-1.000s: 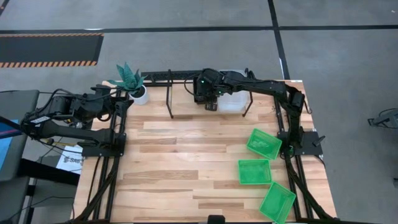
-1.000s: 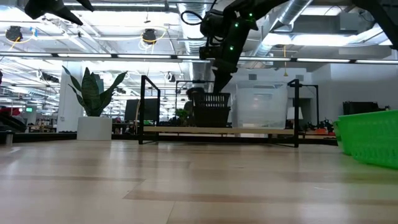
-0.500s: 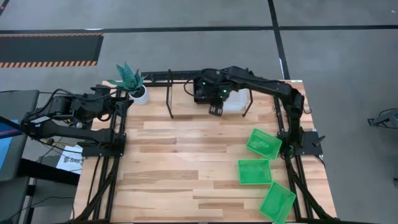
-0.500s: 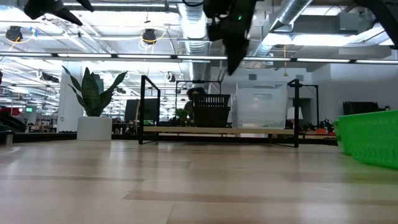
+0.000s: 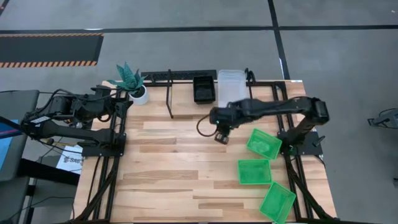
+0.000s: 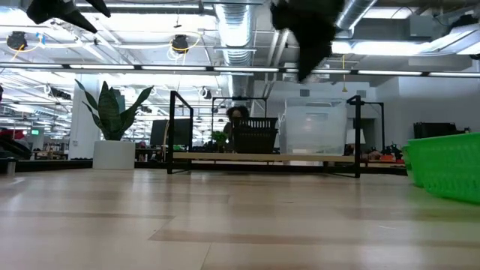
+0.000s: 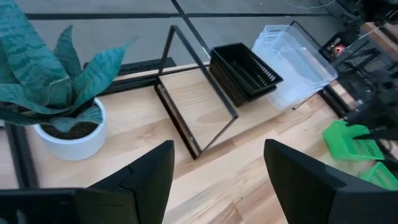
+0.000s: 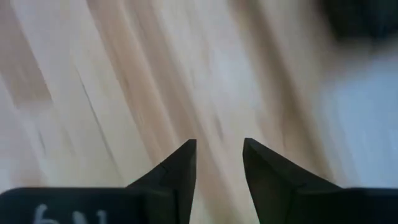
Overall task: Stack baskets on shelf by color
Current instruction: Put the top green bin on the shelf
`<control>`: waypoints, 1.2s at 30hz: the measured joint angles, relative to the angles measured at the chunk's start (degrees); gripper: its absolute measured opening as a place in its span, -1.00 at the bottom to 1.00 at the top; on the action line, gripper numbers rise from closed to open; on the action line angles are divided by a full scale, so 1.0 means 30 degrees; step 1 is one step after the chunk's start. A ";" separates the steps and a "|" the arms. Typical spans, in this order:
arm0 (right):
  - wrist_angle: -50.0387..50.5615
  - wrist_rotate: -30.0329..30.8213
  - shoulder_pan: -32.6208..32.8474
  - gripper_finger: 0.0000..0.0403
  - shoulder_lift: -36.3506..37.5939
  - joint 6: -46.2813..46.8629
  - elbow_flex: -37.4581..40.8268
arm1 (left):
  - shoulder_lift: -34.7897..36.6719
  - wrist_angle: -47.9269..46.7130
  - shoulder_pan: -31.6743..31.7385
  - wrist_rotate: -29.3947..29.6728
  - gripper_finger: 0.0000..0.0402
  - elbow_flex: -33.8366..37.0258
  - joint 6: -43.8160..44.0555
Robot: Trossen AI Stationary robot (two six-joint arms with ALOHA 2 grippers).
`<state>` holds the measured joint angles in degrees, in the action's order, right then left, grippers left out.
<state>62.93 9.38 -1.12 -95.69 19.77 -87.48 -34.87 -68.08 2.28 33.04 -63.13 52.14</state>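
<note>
Black baskets [image 5: 203, 89] now uncovered on shelf [image 5: 180, 99], long axis across its board; right gripper [image 5: 221, 137] withdrawn over tabletop, fingers parted, empty; left gripper [image 7: 214, 180] spread.

I see three bright green baskets [image 5: 263, 144] nearest the dark right arm; on the light wooden shelf [image 5: 186, 99], two stacked black mesh-sided baskets [image 5: 204, 88] beside a clear translucent one [image 5: 231, 81], and a white pot [image 5: 140, 94].
</note>
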 joint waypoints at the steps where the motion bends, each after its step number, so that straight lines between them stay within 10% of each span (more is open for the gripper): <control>1: -0.2204 0.0634 0.0235 -0.25 0.0308 -0.0042 0.0688 | 0.0000 -0.0105 0.0000 0.0116 0.17 0.0000 -0.0006; 6: -0.7989 0.1779 -0.0117 -0.32 0.0510 -0.0059 0.1863 | 0.0000 -0.0093 0.0000 0.0232 0.17 0.0000 0.0009; 16: 0.5520 -0.0022 -0.0256 -0.38 0.1686 0.8328 0.2773 | 0.0000 -0.0603 0.0006 -0.0729 0.17 0.0000 0.0364; 25: 0.1566 0.0352 0.1129 -0.18 0.3556 1.9388 0.8856 | 0.0000 -0.0639 0.0007 -0.0337 0.17 0.0000 0.0085; 36: 0.0238 0.0332 0.1538 -0.04 0.3410 2.3457 1.0879 | 0.0000 -0.0639 0.0006 -0.0558 0.17 0.0000 0.0363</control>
<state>63.64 10.37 3.49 -85.46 90.14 -54.84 -34.87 -70.00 2.30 31.37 -63.13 53.23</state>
